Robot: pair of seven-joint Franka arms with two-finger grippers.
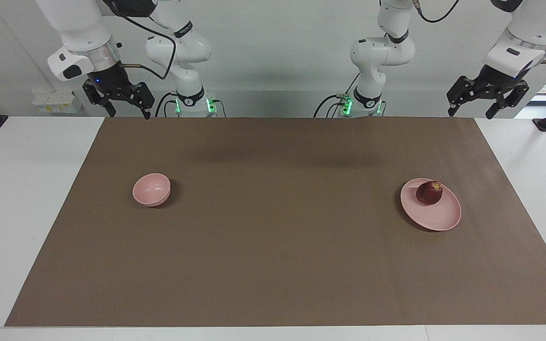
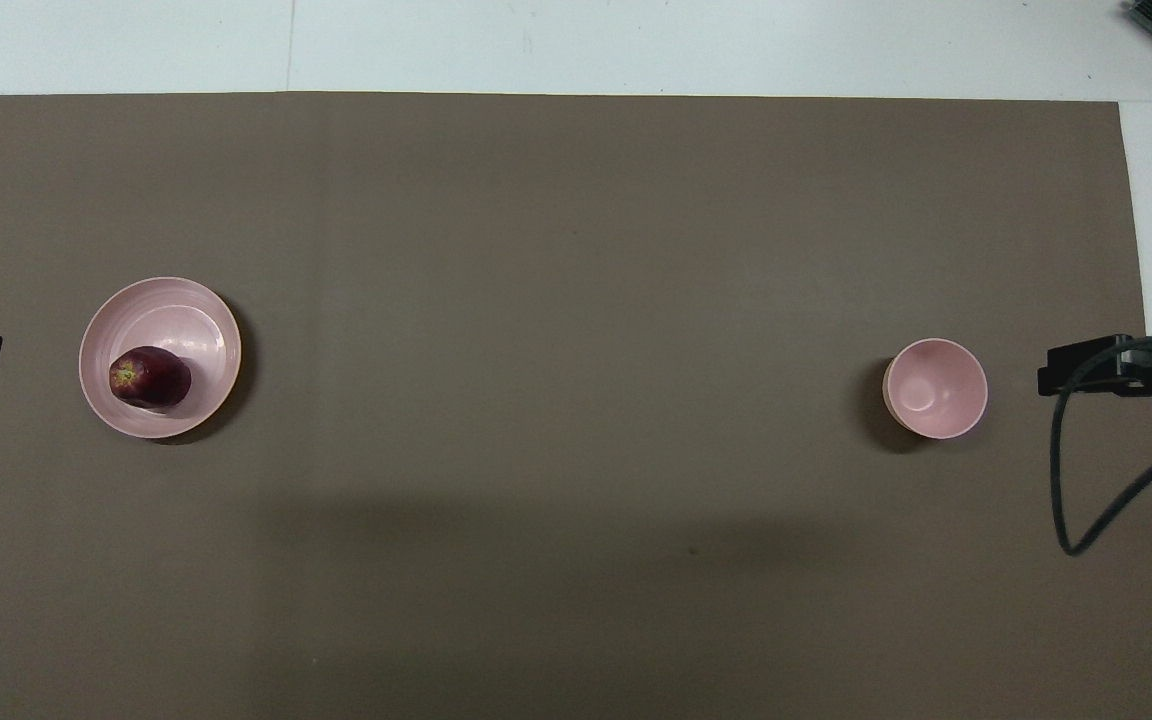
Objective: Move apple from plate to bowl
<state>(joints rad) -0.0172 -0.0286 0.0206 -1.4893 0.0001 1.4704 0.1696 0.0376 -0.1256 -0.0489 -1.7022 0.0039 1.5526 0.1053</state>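
Observation:
A dark red apple [image 1: 429, 192] [image 2: 149, 377] lies on the pale pink plate [image 1: 439, 222] [image 2: 186, 315], on the part of it nearer to the robots. The plate sits toward the left arm's end of the brown mat. The small deep pink bowl [image 1: 151, 189] [image 2: 935, 388] stands empty toward the right arm's end. My left gripper [image 1: 471, 113] hangs open and empty, high over the left arm's end of the table. High over the right arm's end, my right gripper [image 1: 128, 113] is open and empty too. Neither touches anything.
The brown mat [image 1: 273, 265] [image 2: 576, 250] covers most of the white table [image 1: 22, 199]. A black cable [image 2: 1076, 520] loops down from the right arm over the mat's end beside the bowl. Both arm bases [image 1: 188, 102] stand at the table's edge.

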